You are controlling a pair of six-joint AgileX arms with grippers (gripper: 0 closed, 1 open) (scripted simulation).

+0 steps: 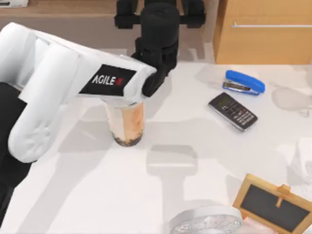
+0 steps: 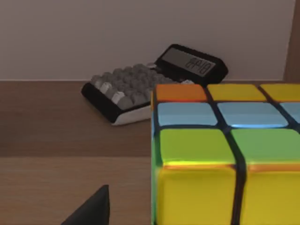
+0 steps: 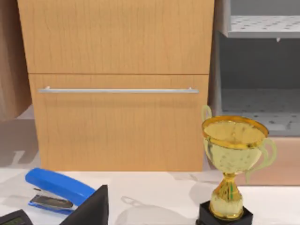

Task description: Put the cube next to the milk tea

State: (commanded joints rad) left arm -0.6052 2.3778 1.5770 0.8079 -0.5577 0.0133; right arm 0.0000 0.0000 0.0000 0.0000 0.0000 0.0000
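The cube (image 2: pixel 225 154) sits very close to my left wrist camera, its orange, blue, green and yellow squares large in that view; a dark finger (image 2: pixel 91 208) shows beside it, but I cannot tell whether the left gripper is clamped on it. Beyond it in that view a calculator (image 2: pixel 150 82) rests on a wooden surface (image 2: pixel 47 178) against a wall.

From the top view, my left arm (image 1: pixel 73 80) reaches over the milk tea (image 1: pixel 126 122), which stands upright on the white table (image 1: pixel 146 195) left of centre, partly hidden under the arm.

To the right lie a black calculator (image 1: pixel 233 111) and a blue stapler (image 1: pixel 243 82), near each other. A small chalkboard (image 1: pixel 273 202) and a round clock (image 1: pixel 207 220) sit at the near edge.

My right wrist view shows a gold trophy (image 3: pixel 232 164), the stapler and a wooden cabinet (image 3: pixel 117 84); I cannot tell how the right gripper's fingers stand.
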